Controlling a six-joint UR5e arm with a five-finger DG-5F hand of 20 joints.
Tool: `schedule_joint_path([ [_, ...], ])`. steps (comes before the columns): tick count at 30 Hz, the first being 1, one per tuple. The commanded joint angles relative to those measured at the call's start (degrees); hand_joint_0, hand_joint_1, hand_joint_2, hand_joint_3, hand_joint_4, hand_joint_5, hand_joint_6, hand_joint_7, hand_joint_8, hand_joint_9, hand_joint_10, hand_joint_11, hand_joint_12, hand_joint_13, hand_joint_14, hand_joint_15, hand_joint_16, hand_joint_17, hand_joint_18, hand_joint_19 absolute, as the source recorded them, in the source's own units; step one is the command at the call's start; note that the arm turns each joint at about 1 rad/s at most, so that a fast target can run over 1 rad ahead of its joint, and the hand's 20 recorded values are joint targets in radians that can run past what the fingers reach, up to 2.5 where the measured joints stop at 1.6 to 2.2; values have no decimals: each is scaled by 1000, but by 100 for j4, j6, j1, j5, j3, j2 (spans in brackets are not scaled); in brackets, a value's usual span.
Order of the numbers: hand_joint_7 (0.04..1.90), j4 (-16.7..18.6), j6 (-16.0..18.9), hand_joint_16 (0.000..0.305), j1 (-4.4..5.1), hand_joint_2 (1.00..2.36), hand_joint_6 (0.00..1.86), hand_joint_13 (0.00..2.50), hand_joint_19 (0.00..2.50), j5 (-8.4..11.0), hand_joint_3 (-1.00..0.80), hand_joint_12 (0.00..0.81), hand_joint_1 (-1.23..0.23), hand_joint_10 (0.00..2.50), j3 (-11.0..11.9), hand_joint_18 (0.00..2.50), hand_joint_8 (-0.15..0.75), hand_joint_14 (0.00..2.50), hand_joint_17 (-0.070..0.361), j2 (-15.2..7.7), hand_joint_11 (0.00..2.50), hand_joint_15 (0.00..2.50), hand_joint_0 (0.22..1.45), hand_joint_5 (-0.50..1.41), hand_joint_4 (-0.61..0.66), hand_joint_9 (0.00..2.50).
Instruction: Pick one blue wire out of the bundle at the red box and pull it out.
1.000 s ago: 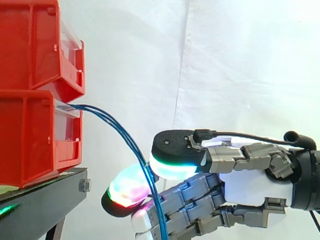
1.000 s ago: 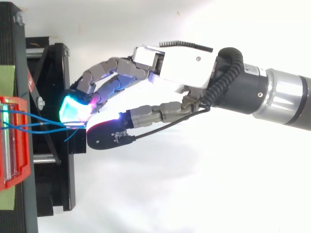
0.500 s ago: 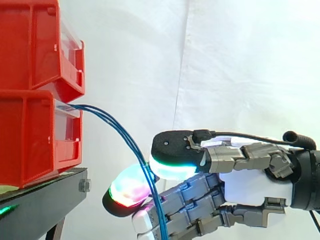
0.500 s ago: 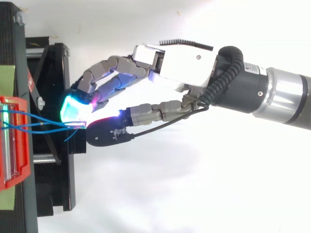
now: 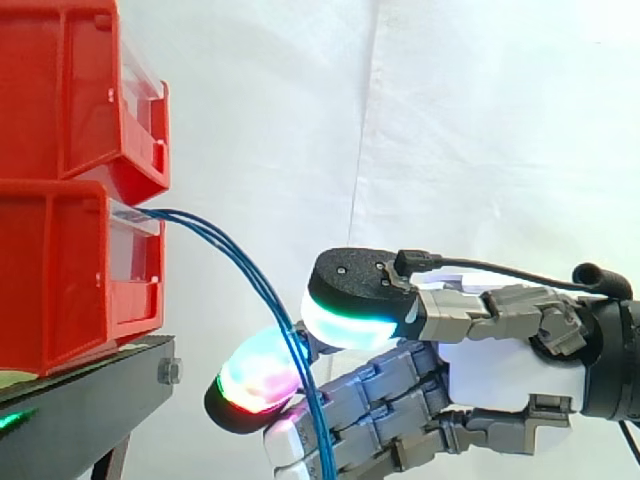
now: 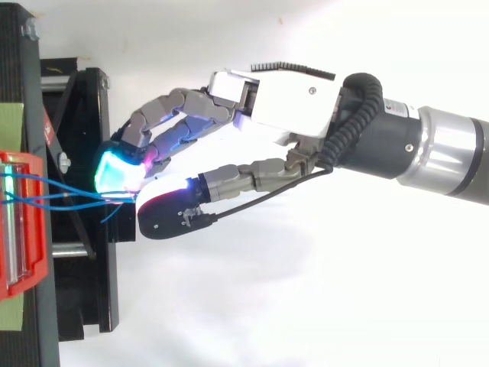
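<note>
Several thin blue wires (image 5: pixel 228 248) leave the front of the lower red box (image 5: pixel 60 275) and sag down to the right, dropping past the bottom edge of the side view. My hand (image 5: pixel 505 372) reaches in from the right, below the box. Its curled fingers lie under the wires and its thumb over them. The wires run down between the thumb's green-white pad (image 5: pixel 348 322) and a glowing fingertip (image 5: pixel 255 380), which close on them. From above, the blue wires (image 6: pixel 65 196) converge where the hand (image 6: pixel 283 95) pinches, and one loose end sticks out just beyond the stand's edge.
A second red bin (image 5: pixel 70 90) is stacked on the lower one. Both sit on a black stand (image 5: pixel 95 395) whose edge is just left of the fingertips. A white curtain (image 5: pixel 480 130) hangs behind, with open space to the right of the stand.
The thumb has lifted and tilted slightly and its tip has shifted a little away from the fingers. The wires, the fingers and the arm have stayed where they were.
</note>
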Motion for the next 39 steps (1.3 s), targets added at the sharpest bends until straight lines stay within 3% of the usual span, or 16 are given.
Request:
schedule_joint_path([
  [1, 728, 0, 0, 49, 21, 1009, 949, 749, 355, -8, -344, 394, -673, 6, 6, 618, 322, 11, 110, 0, 380, 354, 556, -197, 226, 705],
  [20, 768, 0, -176, 57, 12, 1008, 991, 828, 327, -52, -82, 439, -717, 5, 68, 740, 373, 12, 129, 0, 412, 373, 603, -169, 92, 776],
  [28, 793, 0, -176, 58, 12, 1006, 989, 847, 319, -61, -65, 451, -723, 5, 68, 763, 383, 11, 131, 0, 415, 374, 610, -163, 75, 797],
  [39, 842, -88, -158, 55, -6, 1010, 986, 848, 340, -351, -97, 429, -742, 6, 68, 772, 369, 12, 124, 62, 428, 385, 630, -169, 97, 795],
])
